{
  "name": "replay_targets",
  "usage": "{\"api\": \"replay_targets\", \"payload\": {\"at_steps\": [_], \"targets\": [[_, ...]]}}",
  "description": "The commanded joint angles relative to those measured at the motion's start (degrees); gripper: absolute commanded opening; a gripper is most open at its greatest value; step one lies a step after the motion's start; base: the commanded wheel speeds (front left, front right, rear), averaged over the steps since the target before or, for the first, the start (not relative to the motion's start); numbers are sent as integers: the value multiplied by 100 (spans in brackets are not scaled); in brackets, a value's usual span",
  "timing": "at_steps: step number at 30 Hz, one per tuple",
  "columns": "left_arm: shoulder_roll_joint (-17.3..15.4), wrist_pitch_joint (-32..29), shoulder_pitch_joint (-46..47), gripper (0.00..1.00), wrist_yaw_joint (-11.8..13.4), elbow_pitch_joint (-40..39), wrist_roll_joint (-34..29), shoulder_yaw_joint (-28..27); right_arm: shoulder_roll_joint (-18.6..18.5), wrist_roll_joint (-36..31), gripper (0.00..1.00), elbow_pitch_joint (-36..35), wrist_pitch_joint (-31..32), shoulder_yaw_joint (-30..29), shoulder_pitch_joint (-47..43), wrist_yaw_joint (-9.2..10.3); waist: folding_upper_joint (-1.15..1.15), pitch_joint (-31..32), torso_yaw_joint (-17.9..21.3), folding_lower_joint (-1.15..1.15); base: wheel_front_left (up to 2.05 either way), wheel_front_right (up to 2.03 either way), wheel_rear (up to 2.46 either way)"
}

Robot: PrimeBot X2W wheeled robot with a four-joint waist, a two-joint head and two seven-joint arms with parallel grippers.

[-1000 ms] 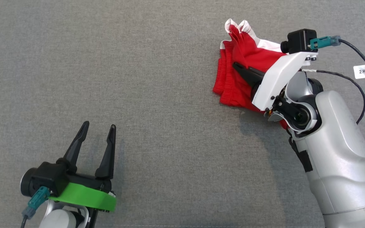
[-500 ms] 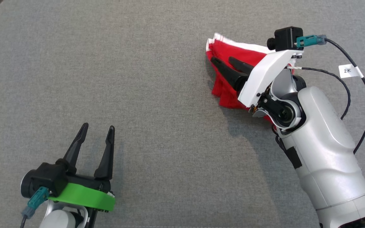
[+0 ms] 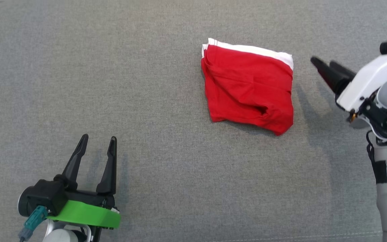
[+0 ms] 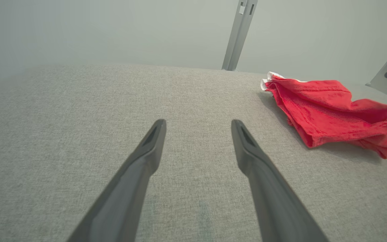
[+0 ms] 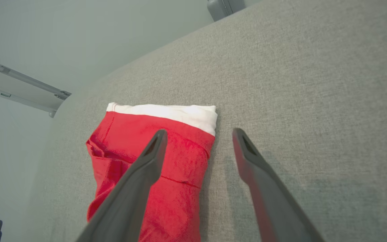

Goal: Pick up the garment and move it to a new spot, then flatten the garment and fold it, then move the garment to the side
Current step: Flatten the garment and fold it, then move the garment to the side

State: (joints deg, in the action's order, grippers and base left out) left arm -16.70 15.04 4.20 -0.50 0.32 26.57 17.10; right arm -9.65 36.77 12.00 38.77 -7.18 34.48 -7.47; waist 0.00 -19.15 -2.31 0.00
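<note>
The left gripper (image 4: 197,123) holds its jaws wide apart over the grey worktop (image 4: 79,117) at lower left. The folded red garment (image 4: 328,111) lies at right, clear of them.

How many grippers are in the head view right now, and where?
2. The left gripper is open at the lower left, away from the red garment; the right gripper is open at the right edge, beside the garment, not touching.
</note>
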Motion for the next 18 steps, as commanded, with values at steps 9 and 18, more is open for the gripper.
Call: {"api": "replay_targets", "payload": {"at_steps": [9,18], "targets": [[115,14,232,100,-158,112,-136,-47,277,231,100,-137,804,-321,-325,-4,0,-290,-85,0,0,0,0],[259,14,302,100,-249,192,-218,-40,474,78,100,230,906,-168,-83,-3,0,-364,-314,0,0,0,0]]}}
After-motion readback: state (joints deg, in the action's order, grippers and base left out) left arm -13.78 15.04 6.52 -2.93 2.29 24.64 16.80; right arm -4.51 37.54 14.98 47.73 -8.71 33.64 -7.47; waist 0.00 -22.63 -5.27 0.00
